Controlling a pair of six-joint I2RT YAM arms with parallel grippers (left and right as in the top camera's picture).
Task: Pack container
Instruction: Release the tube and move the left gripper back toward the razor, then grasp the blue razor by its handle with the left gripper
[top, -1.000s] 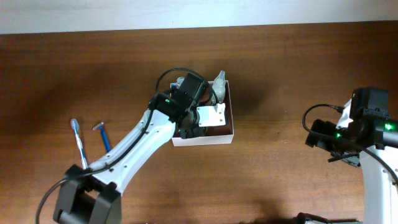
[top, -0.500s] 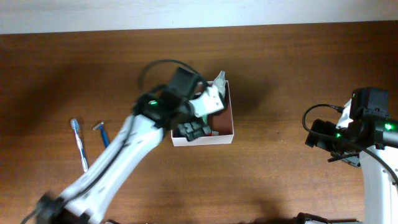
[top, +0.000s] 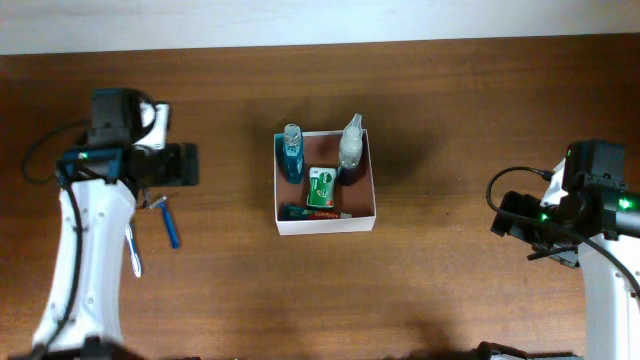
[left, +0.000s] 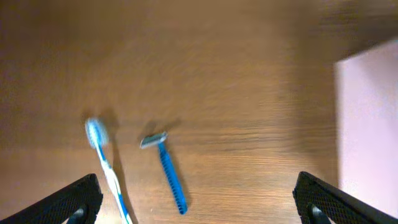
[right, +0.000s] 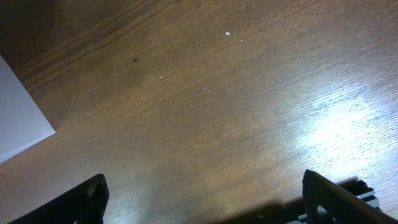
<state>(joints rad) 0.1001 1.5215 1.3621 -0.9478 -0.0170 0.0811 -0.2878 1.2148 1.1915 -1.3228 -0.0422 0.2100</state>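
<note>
Container (top: 326, 225) sits mid-scene on the surface (top: 480, 100), holding a blue bottle (top: 291, 153) and a clear spray bottle (top: 351, 143) at the far wall, a green pack (top: 321, 186) in the middle and a small tube (top: 310, 211) by the near wall. Left hand (left: 199, 202) is spread wide and empty, above the razor (left: 165, 174) and toothbrush (left: 106, 165), well left of it. Right hand (right: 205, 199) is also spread and empty, well to the right.

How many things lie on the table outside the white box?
2. A blue toothbrush and a blue razor lie side by side left of the box; the left arm above them could hide more.
</note>
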